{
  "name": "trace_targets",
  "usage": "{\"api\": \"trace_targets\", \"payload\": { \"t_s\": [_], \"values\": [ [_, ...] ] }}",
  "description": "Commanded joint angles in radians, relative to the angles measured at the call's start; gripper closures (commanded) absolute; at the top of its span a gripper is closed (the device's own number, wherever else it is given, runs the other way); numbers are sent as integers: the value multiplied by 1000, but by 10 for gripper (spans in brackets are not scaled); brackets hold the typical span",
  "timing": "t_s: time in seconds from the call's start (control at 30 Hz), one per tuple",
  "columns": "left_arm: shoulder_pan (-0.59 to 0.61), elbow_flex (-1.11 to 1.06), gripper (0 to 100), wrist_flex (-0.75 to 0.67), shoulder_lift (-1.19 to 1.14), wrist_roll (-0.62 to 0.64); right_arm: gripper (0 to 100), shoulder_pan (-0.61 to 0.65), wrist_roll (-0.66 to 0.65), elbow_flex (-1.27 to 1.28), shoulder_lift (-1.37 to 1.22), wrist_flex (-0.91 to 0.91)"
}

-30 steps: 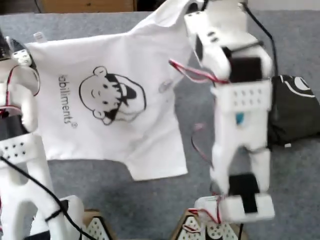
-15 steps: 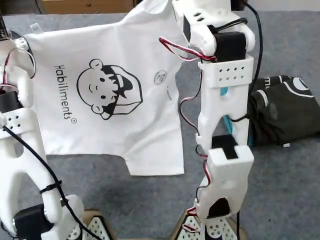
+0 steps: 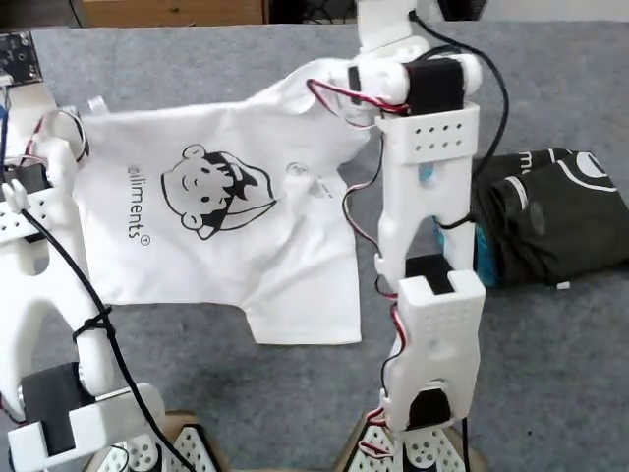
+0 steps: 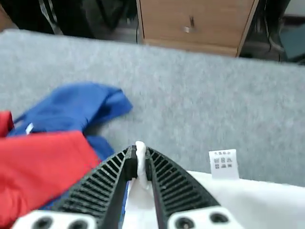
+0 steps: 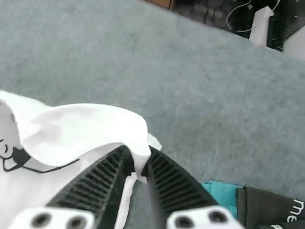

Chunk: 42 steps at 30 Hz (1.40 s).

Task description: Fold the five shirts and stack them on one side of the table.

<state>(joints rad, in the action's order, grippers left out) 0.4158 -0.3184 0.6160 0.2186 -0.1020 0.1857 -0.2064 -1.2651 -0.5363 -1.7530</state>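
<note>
A white shirt (image 3: 226, 236) with a black cartoon face print lies spread on the grey table, its far edge lifted at both corners. My left gripper (image 4: 138, 162) is shut on the shirt's white cloth (image 4: 248, 200) near a small care label (image 4: 222, 163). My right gripper (image 5: 138, 162) is shut on the white shirt (image 5: 71, 129) at its other far corner. In the high view the left arm (image 3: 39, 226) stands at the shirt's left side and the right arm (image 3: 423, 197) at its right. A folded black shirt (image 3: 550, 226) lies on the right, over a teal one (image 3: 484, 258).
Blue cloth (image 4: 71, 107) and red cloth (image 4: 38, 176) lie on the table beyond the left gripper. A wooden cabinet (image 4: 195, 21) stands past the table's far edge. Bare grey table (image 3: 560, 374) lies at the front right.
Both arms have drawn back toward the near side and lowered, bringing the shirt's far edge down. The cloth now sags and wrinkles near the right gripper.
</note>
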Motion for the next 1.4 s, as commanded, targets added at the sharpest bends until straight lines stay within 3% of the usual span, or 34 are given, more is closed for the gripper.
{"api": "trace_targets", "payload": {
  "t_s": [0.0, 0.17, 0.33, 0.53, 0.77, 0.9, 1.03, 1.23, 1.37],
  "values": [
    [15, 2, 971, 124, 63, -6, 987, 29, -11, 68, 56, -15],
    [56, -186, 971, 166, 172, -8, 987, 101, -32, 476, 306, -6],
    [59, -410, 971, 160, 334, -98, 987, 101, -107, 885, 578, 89],
    [61, -619, 971, 40, 364, -103, 987, 107, -199, 1394, 863, 227],
    [122, -699, 971, -25, 364, -115, 987, 109, -282, 1893, 1130, 356],
    [120, -731, 971, -26, 365, -199, 987, 110, -322, 2046, 1198, 390],
    [128, -746, 971, -28, 364, -207, 987, 114, -365, 2137, 1211, 408],
    [216, -723, 971, -21, 367, -212, 987, 109, -419, 2215, 1216, 413],
    [248, -731, 972, -15, 370, -281, 987, 109, -420, 2218, 1218, 411]
  ]
}}
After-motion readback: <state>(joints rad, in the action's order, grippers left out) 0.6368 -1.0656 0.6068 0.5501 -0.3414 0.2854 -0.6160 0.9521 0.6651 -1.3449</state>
